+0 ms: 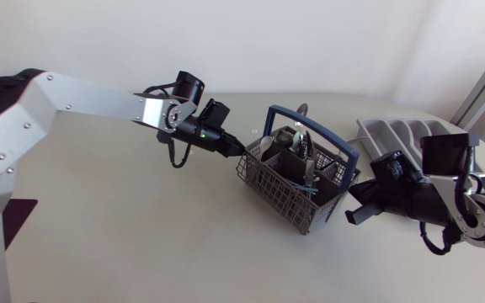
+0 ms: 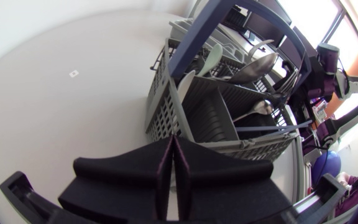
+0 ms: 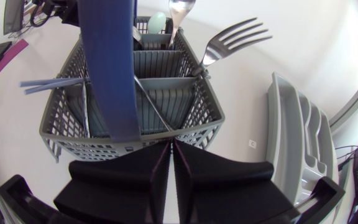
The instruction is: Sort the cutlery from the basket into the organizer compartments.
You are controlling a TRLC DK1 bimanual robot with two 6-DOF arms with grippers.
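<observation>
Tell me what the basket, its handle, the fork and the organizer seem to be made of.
Basket: looks like moulded grey plastic, matte, with an open lattice wall.
Handle: probably plastic too, smooth dark blue band.
Fork: metal, likely steel, with bright glints on the tines.
Organizer: seemingly light grey plastic, smooth, rounded moulded compartments.

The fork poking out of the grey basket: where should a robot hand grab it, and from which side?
Probably its neck, just under the tines, coming down from above. The fork stands head up, leaning over the basket rim toward the organizer, its handle sunk in a compartment. The walls block a sideways approach; only the top is free.
</observation>
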